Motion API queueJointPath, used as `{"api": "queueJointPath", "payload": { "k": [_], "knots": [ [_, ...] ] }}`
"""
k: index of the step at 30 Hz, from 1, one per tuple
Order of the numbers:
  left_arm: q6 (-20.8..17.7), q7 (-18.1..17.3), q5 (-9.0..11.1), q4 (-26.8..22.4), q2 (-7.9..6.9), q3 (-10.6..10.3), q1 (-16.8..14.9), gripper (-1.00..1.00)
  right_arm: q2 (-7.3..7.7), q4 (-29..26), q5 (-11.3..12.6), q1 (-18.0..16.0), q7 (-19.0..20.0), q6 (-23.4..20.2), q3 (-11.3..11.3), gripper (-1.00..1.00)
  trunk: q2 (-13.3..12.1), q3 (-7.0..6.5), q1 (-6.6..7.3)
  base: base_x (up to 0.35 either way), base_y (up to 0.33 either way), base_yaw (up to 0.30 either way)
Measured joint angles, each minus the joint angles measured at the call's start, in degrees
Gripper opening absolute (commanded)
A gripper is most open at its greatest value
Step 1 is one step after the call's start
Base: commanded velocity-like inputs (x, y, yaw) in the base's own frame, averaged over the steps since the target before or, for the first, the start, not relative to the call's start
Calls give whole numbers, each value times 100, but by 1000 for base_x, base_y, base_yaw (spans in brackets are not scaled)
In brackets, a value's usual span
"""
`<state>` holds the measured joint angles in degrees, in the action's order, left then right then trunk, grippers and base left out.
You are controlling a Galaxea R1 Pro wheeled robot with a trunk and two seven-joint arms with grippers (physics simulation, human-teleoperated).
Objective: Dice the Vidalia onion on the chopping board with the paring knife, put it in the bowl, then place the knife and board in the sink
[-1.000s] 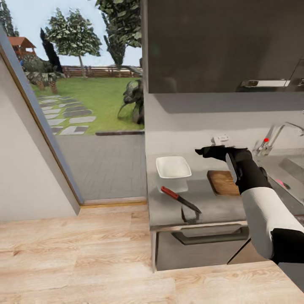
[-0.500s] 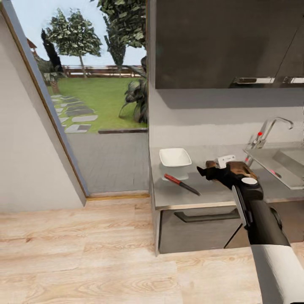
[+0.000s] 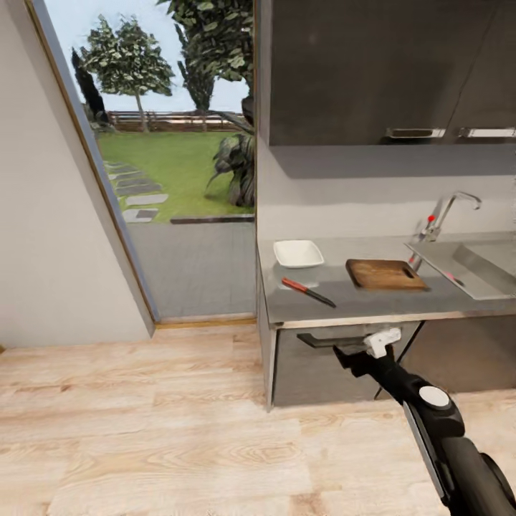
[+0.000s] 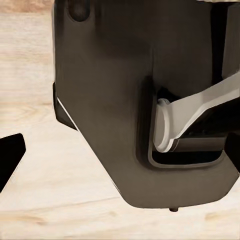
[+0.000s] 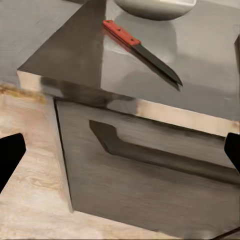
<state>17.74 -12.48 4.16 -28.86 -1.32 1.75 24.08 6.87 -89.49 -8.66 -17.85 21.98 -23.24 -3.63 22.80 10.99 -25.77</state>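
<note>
On countertop (image 3: 373, 299): one bowl (image 3: 298, 253), one paring knife (image 3: 308, 292), one chopping board (image 3: 385, 274).

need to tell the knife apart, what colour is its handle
The paring knife has a red handle and a dark blade; the right wrist view shows it best.

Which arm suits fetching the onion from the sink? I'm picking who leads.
Probably the right. Its tool is out toward the counter, on the sink's side. The left wrist view shows floor and robot body, so it looks tucked.
</note>
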Motion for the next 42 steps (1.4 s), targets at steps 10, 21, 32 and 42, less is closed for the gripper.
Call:
{"api": "queueJointPath", "payload": {
  "k": [10,21,32,42],
  "knots": [
    [6,158,-7,-313,-175,1,-816,100,-144,479,1,1640,-8,1565,-6,100,1,0,2,-27,0,0],
    [4,158,-24,-1062,-189,3,-1032,100,-184,3012,26,1798,-81,3073,-491,100,2,2,2,0,0,0],
    [369,160,-27,-326,-185,0,-1146,100,-407,5290,29,1828,-506,4580,-550,100,2,2,3,0,0,0],
    [473,164,-26,-209,-178,0,-1154,100,-426,5710,49,1829,-584,4796,-562,100,2,2,5,152,-135,0]
  ]
}}
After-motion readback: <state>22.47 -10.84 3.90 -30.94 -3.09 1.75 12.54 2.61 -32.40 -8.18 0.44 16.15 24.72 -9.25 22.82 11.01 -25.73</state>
